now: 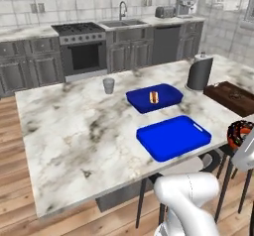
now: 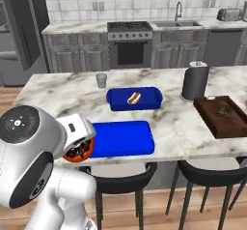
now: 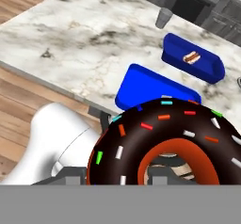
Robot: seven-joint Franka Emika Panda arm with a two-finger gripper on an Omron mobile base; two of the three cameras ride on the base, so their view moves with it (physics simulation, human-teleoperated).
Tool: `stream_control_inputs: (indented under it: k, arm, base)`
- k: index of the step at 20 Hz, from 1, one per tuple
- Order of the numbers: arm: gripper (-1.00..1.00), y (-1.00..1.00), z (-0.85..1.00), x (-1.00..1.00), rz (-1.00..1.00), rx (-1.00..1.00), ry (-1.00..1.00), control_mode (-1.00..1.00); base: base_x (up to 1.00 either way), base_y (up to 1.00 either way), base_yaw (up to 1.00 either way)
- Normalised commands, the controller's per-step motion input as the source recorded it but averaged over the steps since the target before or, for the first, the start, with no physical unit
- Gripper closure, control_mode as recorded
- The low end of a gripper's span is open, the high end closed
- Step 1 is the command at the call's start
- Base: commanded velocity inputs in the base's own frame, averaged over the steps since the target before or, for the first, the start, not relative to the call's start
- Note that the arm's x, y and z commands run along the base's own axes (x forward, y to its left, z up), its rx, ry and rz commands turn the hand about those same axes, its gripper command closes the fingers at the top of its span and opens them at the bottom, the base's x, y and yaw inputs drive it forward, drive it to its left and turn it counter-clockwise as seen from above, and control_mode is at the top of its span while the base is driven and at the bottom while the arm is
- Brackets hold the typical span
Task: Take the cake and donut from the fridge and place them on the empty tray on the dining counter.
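- The ring-shaped donut with dark chocolate glaze, orange-red underside and coloured sprinkles sits clamped in the white arm's two-finger gripper, held off the near edge of the white marble dining counter.
- The flat bright-blue empty tray lies on that counter near its front edge.
- Just behind the tray sits the deeper blue tray holding a hot dog.
- A dark brown wooden tray lies well to the tray's right.

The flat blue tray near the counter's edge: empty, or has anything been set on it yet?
Empty. The flat blue tray shows a bare blue floor in both base views; the donut is in the gripper, off the counter's edge.
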Motion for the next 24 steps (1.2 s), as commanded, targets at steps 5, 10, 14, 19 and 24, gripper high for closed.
stream_control_inputs:
  k: [5,10,14,19,24]
  arm:
    - [1.00,0.00,0.00,0.00,0.00,0.00,0.00,1.00]
    - [1.00,0.00,0.00,0.00,0.00,0.00,0.00,1.00]
    - [1.00,0.00,0.00,0.00,0.00,0.00,0.00,1.00]
    - [1.00,0.00,0.00,0.00,0.00,0.00,0.00,1.00]
    - [1.00,0.00,0.00,0.00,0.00,0.00,0.00,1.00]
  base:
    - [1.00,0.00,0.38]
    - [1.00,0.00,0.39]
    - [1.00,0.00,0.37]
    - [0.80,0.00,0.28]
    - [0.33,0.00,0.08]
